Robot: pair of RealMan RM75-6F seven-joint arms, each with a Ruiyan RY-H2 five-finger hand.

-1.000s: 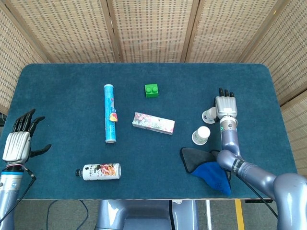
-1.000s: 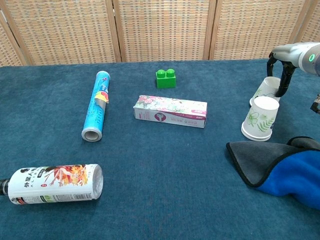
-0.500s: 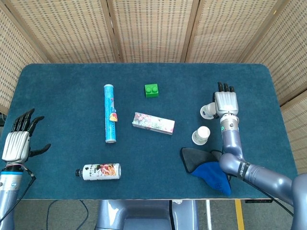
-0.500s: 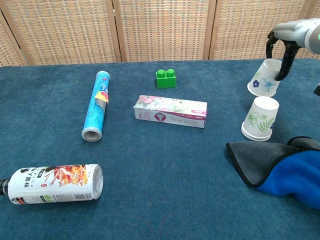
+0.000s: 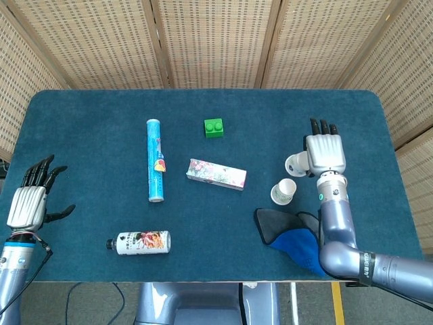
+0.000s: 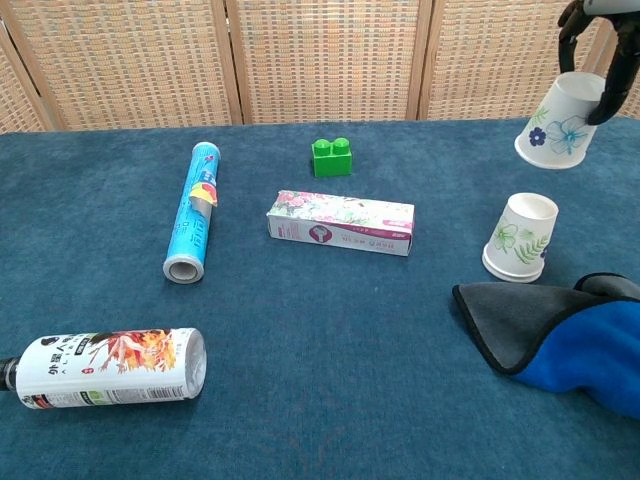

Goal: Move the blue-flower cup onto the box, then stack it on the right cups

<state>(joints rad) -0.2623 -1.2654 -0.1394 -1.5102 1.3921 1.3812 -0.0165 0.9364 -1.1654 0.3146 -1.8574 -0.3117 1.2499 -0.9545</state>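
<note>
My right hand (image 5: 325, 152) (image 6: 592, 40) holds the blue-flower cup (image 6: 562, 124) (image 5: 296, 163) tilted in the air, well above the table at the right. Below it stands the green-leaf cup (image 6: 519, 237) (image 5: 283, 191), upside down on the table. The flowered box (image 5: 216, 174) (image 6: 341, 222) lies flat in the middle of the table, left of both cups. My left hand (image 5: 30, 198) hovers open at the table's left edge, fingers spread, holding nothing; the chest view does not show it.
A green brick (image 5: 214, 127) (image 6: 332, 157) sits behind the box. A blue tube (image 5: 155, 160) (image 6: 193, 210) lies to the left, a bottle (image 5: 140, 242) (image 6: 105, 368) at front left. A grey-and-blue cloth (image 5: 292, 239) (image 6: 558, 340) lies in front of the green-leaf cup.
My right hand has lifted the blue-flower cup up off the table and away from the green-leaf cup. The left hand stayed almost still.
</note>
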